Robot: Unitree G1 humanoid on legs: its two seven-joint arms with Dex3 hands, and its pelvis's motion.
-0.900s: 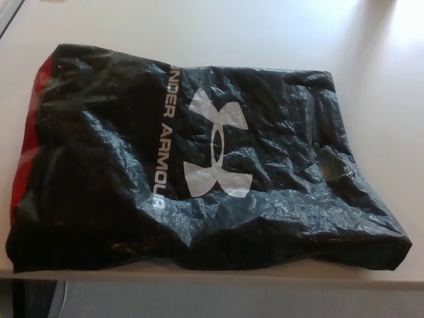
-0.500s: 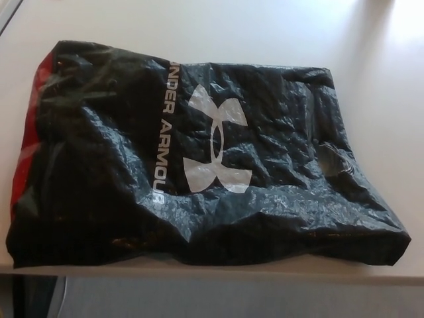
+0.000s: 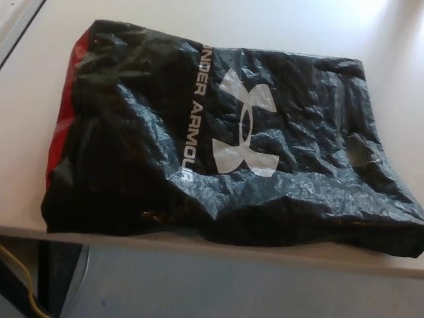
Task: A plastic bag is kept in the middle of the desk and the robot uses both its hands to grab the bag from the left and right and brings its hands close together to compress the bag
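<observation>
Black plastic bag [image 3: 232, 139] lies flat and crumpled on the pale desk [image 3: 199, 26], its near edge right along the desk's front edge; red strip [image 3: 66, 126] down the bag's left side; white logo [image 3: 245, 126] printed at the bag's middle; neither of my hands shows, so their fingers I cannot tell.

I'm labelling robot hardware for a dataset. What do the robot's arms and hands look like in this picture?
Neither arm nor hand is in view, so their look cannot be told here. The picture shows only the crinkled black plastic bag with white logo and red edge, lying on the pale desk.
</observation>
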